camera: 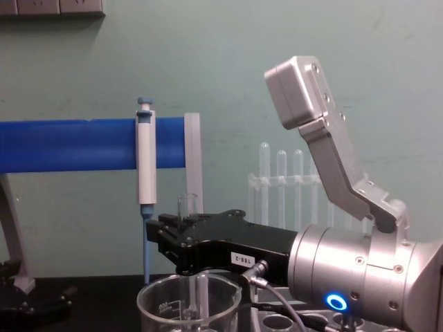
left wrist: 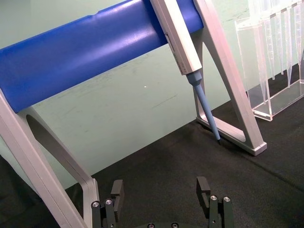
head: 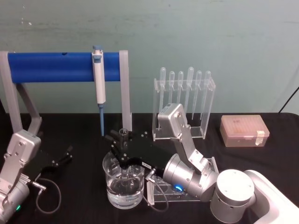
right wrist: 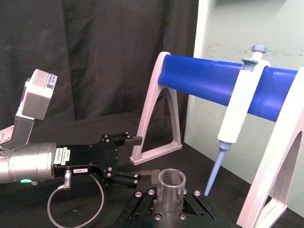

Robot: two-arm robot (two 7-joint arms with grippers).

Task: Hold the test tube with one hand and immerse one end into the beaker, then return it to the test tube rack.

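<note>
Black worktop [head: 280, 158], green wall behind. Your right gripper [head: 122, 140] has its fingers clamped on the test tube [camera: 187, 207], which stands upright with its lower end inside the beaker [head: 111, 186]. The dip looks made; the return to the rack [head: 152, 193] is not yet done. Left gripper [left wrist: 159, 187] idle at left, fingers wide.

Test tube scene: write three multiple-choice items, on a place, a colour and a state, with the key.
1. The test tube's lower end is: A in the rack; B in the beaker; C on the table.
2. The bar holding the pipettor is: A red; B blue; C yellow.
3. The left gripper is: A open; B shut on the pipettor; C shut on the beaker.
Key: B, the right gripper holds it upright, dipping into the glass; B, blue bar; A, fingers apart, nothing between.
</note>
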